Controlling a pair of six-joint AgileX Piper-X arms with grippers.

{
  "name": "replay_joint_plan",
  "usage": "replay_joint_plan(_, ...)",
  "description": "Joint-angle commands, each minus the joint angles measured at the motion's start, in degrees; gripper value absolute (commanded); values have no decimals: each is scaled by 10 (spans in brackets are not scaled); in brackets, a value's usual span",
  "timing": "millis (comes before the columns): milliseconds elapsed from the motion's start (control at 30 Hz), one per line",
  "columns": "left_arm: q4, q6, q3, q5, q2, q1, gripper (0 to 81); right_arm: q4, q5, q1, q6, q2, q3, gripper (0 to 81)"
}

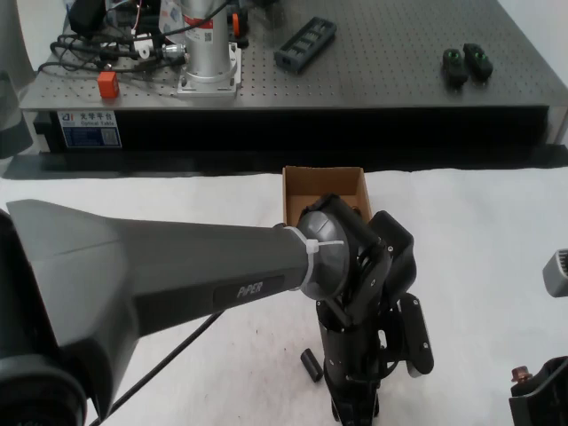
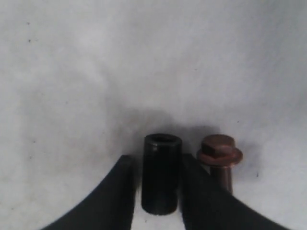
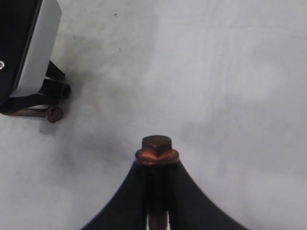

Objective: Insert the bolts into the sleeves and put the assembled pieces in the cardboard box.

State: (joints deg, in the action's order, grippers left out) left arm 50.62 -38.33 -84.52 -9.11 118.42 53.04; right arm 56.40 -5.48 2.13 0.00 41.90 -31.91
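Right gripper (image 3: pixel 156 167) is clamping a bolt (image 3: pixel 156 149), its head poking past the tips, with open cloth (image 3: pixel 230 72) ahead. Left gripper (image 2: pixel 158 191) is straddling the sleeve (image 2: pixel 161 175); whether it is gripping, I cannot tell. A second bolt (image 2: pixel 219 152) is lying just beside.

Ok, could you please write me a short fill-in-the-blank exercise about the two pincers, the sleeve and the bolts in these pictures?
1. The black cylindrical metal sleeve sits between the two ____ of the left pincer.
2. Beside it, a copper-coloured hex-headed bolt lies on the white ____.
3. The right pincer is shut on a second such bolt, just below its hexagonal ____.

Missing words: fingers; cloth; head.
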Motion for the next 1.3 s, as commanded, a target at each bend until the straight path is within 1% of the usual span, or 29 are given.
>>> replay_joint_plan(0, -13, -7, 0, 3, 5, 1, 116, -2, -7, -3, 0, -6, -1, 68)
replay_joint_plan(33, -15, -4, 0, 6, 5, 1, 47, -5, -7, -3, 0, -6, -1, 68)
replay_joint_plan(67, -19, 3, -1, 10, 5, 1, 5, -9, -8, -3, 0, -6, -1, 68)
replay_joint_plan(200, -63, 103, -1, 49, -18, 0, 7, -65, -49, -3, 25, -6, -1, 68)
replay_joint_plan(267, -83, 163, 0, 47, -50, -11, 7, -120, -85, -3, 55, -6, -1, 68)
replay_joint_plan(333, -95, 211, 11, 39, -87, -25, 7, -178, -118, -3, 92, -6, -1, 68)
replay_joint_plan(400, -127, 256, 47, 29, -141, -45, 7, -244, -152, -1, 130, -6, -1, 68)
replay_joint_plan(500, -215, 322, 143, -35, -236, -70, 7, -368, -203, 13, 194, -4, -1, 68)
replay_joint_plan(567, -299, 361, 224, -68, -308, -77, 7, -469, -206, 35, 245, 0, -1, 68)
replay_joint_plan(700, -480, 416, 354, -130, -424, -77, 7, -647, -206, 89, 317, 33, -1, 68)
replay_joint_plan(767, -573, 456, 402, -165, -472, -77, 7, -700, -206, 120, 344, 58, -2, 68)
replay_joint_plan(833, -629, 481, 429, -173, -507, -77, 7, -739, -200, 142, 353, 84, -3, 68)
replay_joint_plan(900, -645, 487, 440, -171, -529, -77, 7, -757, -181, 157, 365, 99, -5, 68)
replay_joint_plan(967, -640, 487, 440, -157, -542, -77, 7, -756, -169, 161, 365, 103, -4, 68)
replay_joint_plan(1267, -602, 500, 440, -158, -544, -77, 7, -775, -171, 162, 364, 104, -4, 68)
